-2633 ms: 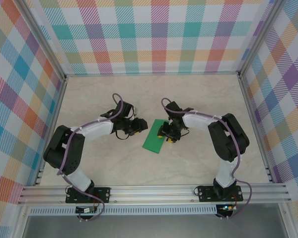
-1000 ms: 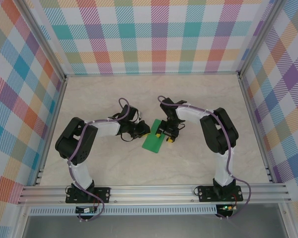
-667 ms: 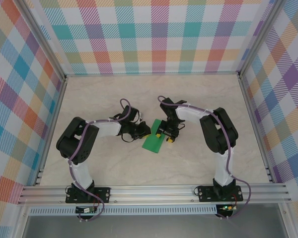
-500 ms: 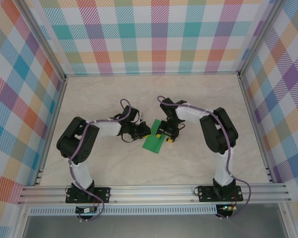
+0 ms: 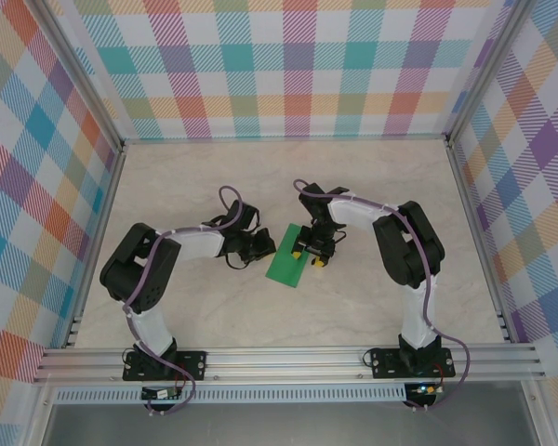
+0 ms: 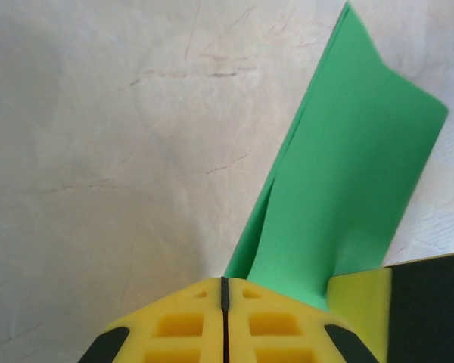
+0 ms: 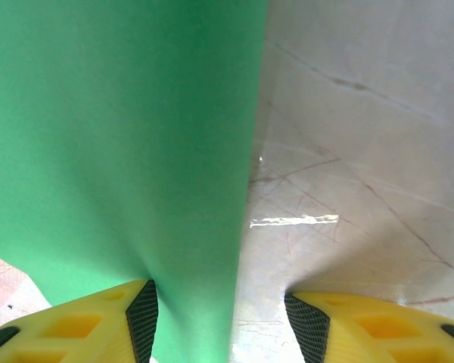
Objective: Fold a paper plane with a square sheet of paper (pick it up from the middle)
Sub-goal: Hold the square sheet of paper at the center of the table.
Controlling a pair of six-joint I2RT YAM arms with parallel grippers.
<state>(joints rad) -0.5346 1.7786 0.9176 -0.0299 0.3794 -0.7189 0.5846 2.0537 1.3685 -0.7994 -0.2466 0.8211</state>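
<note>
Square sheet of paper (image 5: pixel 286 267): one, folded, green.

Bright, even light, soft shadows — foreground seemingly blurred

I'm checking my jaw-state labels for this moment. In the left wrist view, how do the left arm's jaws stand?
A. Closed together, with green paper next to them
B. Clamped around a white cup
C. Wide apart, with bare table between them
A: in the left wrist view the left jaws meet along a thin dark seam with no gap, and the green paper stretches away up and to the right over the marble table.
</note>
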